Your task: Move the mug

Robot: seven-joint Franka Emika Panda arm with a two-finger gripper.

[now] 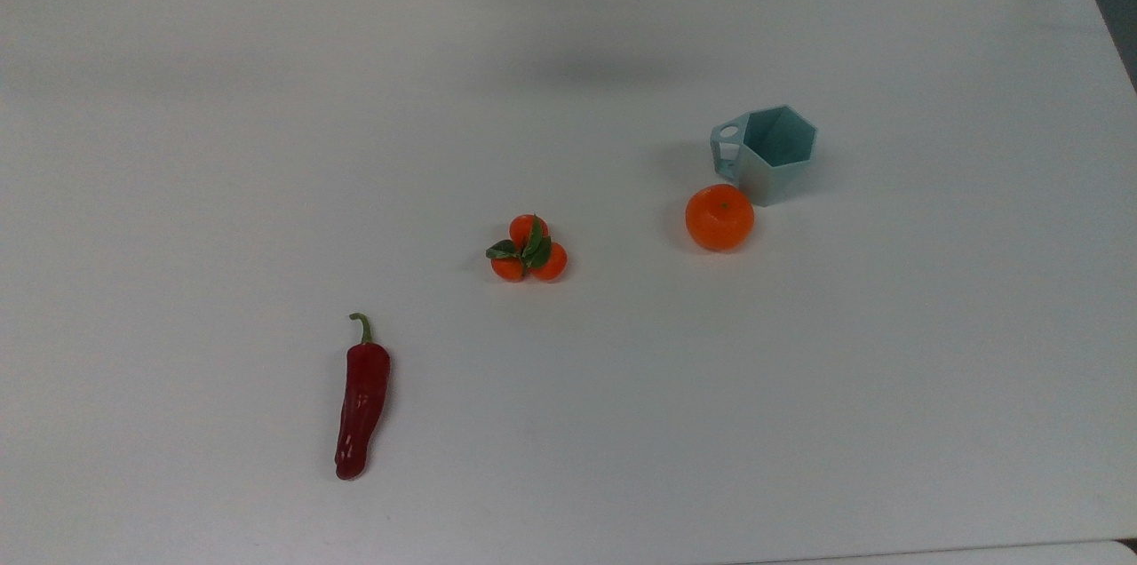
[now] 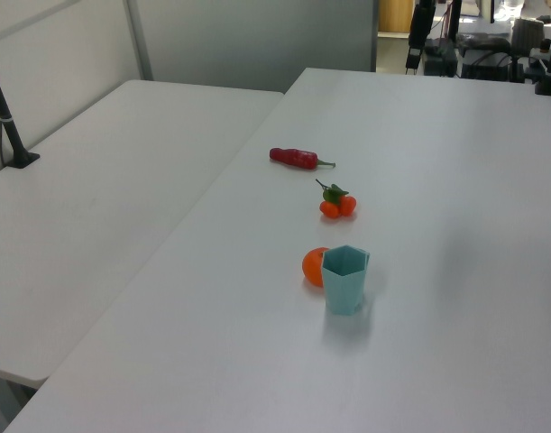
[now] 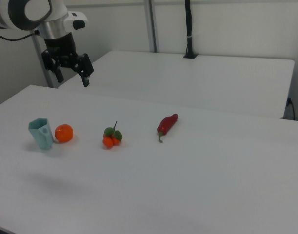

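In the right view we find the gripper (image 3: pixel 71 73) hanging high above the table (image 3: pixel 197 185), well apart from everything on it, its two dark fingers (image 3: pixel 85 75) spread wide with nothing between them. Below it, and toward the right view's left, we see the mug (image 3: pixel 41 133), a pale teal-blue faceted piece standing upright on the white surface. Just beside the mug, on the right view's right, sits the orange (image 3: pixel 64 133), the two close enough that we cannot tell whether they touch. In the top view we see the mug (image 1: pixel 769 153) with its hexagonal rim open toward us and its angular handle pointing to the top view's left, while the orange (image 1: pixel 719 217) lies just below it. Farther along toward the top view's left we come to a cluster of small oranges with green leaves (image 1: pixel 528 250), and beyond that, well apart, a red pepper (image 1: pixel 361 400) lying lengthwise with its green stem toward the top edge.
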